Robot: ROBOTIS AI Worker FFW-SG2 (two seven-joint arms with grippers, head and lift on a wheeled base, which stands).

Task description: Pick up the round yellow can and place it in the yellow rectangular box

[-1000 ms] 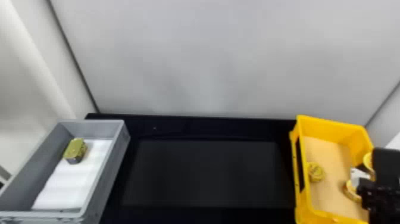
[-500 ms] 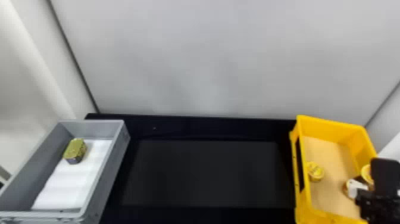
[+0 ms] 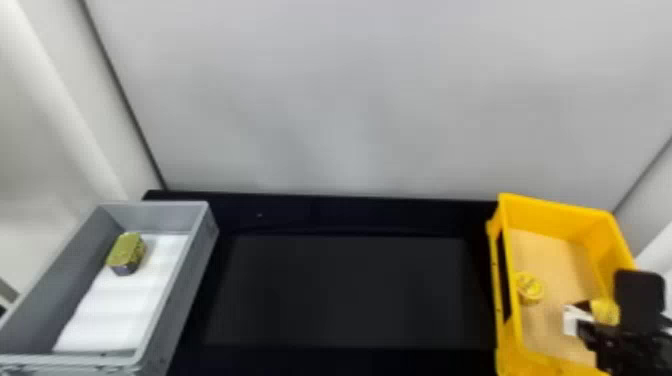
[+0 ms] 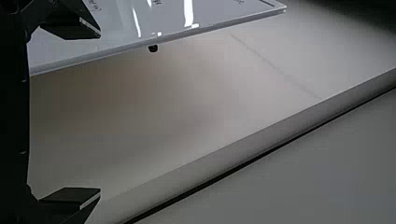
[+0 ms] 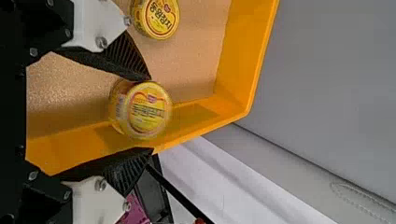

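Well, the black counter [image 3: 345, 290] carries a grey box [image 3: 185, 300] at its left edge and the yellow rectangular box [image 3: 565, 205] at its right. The left gripper [image 4: 99, 112] is spread and empty; the right gripper [image 5: 151, 114] is unclenched. In the grey box, toward its back left corner, sits a gold-topped tin [image 3: 126, 250]. Between the right fingers is the round yellow can [image 5: 144, 112], within the yellow box near its right wall, perhaps clear of the floor. Unsupported, it could land edge-first and roll; a sideways withdrawal could knock it or catch the wall.
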